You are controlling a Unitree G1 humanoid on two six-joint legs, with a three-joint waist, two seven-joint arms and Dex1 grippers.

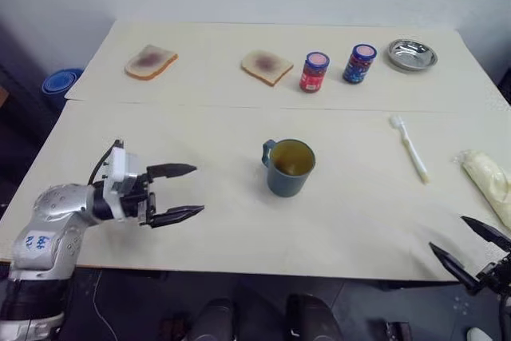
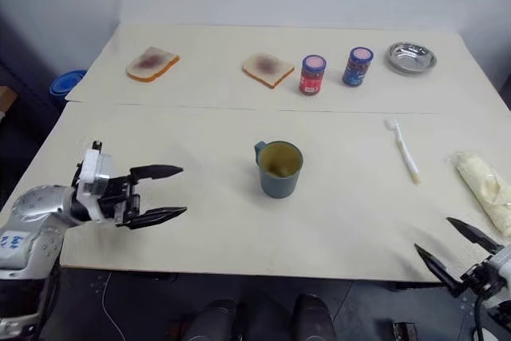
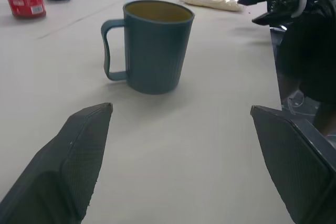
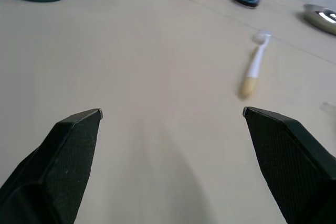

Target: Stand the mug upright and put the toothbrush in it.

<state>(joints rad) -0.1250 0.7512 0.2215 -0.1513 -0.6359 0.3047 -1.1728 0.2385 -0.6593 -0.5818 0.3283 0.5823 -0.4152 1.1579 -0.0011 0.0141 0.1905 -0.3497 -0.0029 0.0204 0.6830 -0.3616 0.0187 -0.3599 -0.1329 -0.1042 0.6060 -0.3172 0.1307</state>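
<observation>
- Teal-blue, the mug [image 1: 288,167] stands upright near the middle of the table [image 1: 200,237], mouth up and handle turned to the left, so I judge the first half of the job done.
- I see the left hand [image 1: 180,192] over the near left part of the table, well apart from the mug, its two black fingers spread and nothing between them; it points toward the mug and looks out of the way.
- White and slim, the toothbrush [image 1: 409,148] lies flat to the right of the mug, apart from it, bristled head toward the far side.
- I have the right hand [image 1: 471,243] at the near right corner, fingers wide apart and empty, pointing toward the toothbrush; I judge it the better-placed one to pick it up.
- Beside the brush, at the right edge, a pale wrapped lump [image 1: 489,183] could get in the way of a reach.
</observation>
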